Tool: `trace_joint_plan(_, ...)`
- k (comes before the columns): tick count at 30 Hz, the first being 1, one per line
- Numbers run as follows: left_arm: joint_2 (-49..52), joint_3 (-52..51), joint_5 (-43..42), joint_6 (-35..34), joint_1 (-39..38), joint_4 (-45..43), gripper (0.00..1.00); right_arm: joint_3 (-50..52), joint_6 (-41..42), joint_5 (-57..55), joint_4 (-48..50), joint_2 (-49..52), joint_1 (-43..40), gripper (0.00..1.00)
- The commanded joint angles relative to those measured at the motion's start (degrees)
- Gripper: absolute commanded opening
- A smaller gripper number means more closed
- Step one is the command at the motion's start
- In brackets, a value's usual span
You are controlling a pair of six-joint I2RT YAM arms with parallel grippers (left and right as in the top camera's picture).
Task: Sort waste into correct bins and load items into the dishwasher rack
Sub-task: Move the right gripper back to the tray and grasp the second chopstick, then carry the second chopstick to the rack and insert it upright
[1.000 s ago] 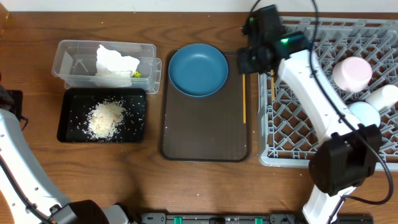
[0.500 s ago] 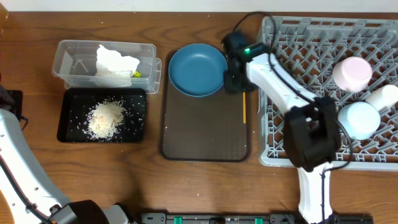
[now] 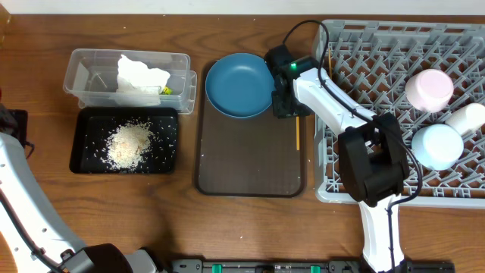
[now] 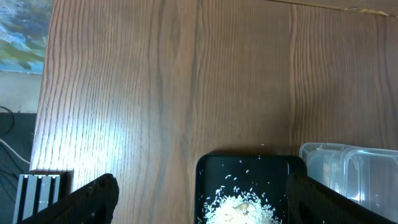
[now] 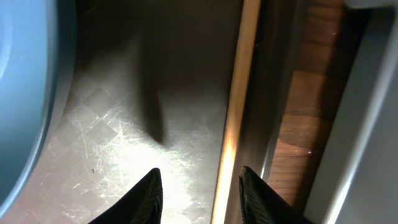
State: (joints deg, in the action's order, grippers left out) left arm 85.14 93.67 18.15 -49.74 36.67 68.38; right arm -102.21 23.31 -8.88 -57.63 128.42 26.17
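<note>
A thin wooden chopstick [image 3: 297, 133] lies along the right rim of the brown serving tray [image 3: 250, 163]. My right gripper [image 3: 285, 100] hangs low over the tray between that rim and the dark blue plate [image 3: 241, 85]. In the right wrist view its fingertips [image 5: 152, 194] stand apart, and the chopstick [image 5: 235, 118] runs between them close to the right one, with nothing gripped. The grey rack [image 3: 379, 98] holds a pale cup [image 3: 428, 89], a light blue bowl [image 3: 437, 145] and a white bowl [image 3: 466, 117]. My left gripper [image 4: 205, 208] is wide open off to the left of the black tray [image 4: 211, 171] of rice scraps [image 4: 242, 208].
The clear tub [image 3: 95, 76] at the back left holds crumpled white tissue [image 3: 142, 76] and a printed wrapper [image 3: 165, 90]. The black tray [image 3: 83, 144] with rice [image 3: 129, 144] sits just in front of it. The rack's wall [image 5: 373, 124] rises just right of the right gripper.
My right arm swung left off the rack's edge and came down onto the brown tray beside the plate, settling over the chopstick. The left arm stayed still.
</note>
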Motion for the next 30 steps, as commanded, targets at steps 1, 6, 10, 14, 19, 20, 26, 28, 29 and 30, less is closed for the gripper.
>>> trace_joint_plan(1, 0.48, 0.31, 0.5, -0.52, 0.24, 0.17, 0.89, -0.04, 1.53, -1.84, 0.37, 0.31, 0.26, 0.4)
trace_joint_plan(6, 0.48, 0.31, 0.5, -0.52, 0.24, 0.17, 0.89, -0.04, 1.51, -1.84, 0.39, 2.05, 0.13, 0.41)
trace_joint_plan(10, 0.48, 0.31, 0.5, -0.52, 0.24, 0.17, 0.89, -0.04, 1.51, -1.22, 0.85, 3.63, -0.26, 0.4)
trace_joint_plan(14, 0.48, 0.31, 0.52, -0.52, 0.24, 0.17, 0.89, -0.02, 1.49, -0.28, 1.05, 3.93, -0.26, 0.38)
trace_joint_plan(19, 0.48, 0.31, 0.5, -0.52, 0.24, 0.17, 0.89, 0.17, 1.27, -0.28, 0.98, 3.93, -0.28, 0.24)
trace_joint_plan(20, 0.48, 0.31, 0.5, -0.52, 0.24, 0.17, 0.89, 0.31, 1.27, -0.31, 0.96, 3.93, -0.28, 0.19)
trace_joint_plan(26, 0.48, 0.31, 0.5, -0.52, 0.24, 0.17, 0.89, 0.33, 1.29, -0.26, 0.94, 3.93, -0.28, 0.01)
trace_joint_plan(28, 0.48, 0.31, 0.5, -0.52, 0.24, 0.17, 0.89, 0.24, 1.29, -0.24, 0.92, 3.91, -0.42, 0.01)
trace_joint_plan(29, 0.48, 0.31, 0.5, -0.52, 0.24, 0.17, 0.89, 0.09, 1.29, 0.24, 0.81, 3.74, -0.7, 0.01)
trace_joint_plan(30, 0.48, 0.31, 0.5, -0.52, 0.24, 0.17, 0.89, -0.04, 1.29, 0.79, 0.81, 3.56, -0.96, 0.01)
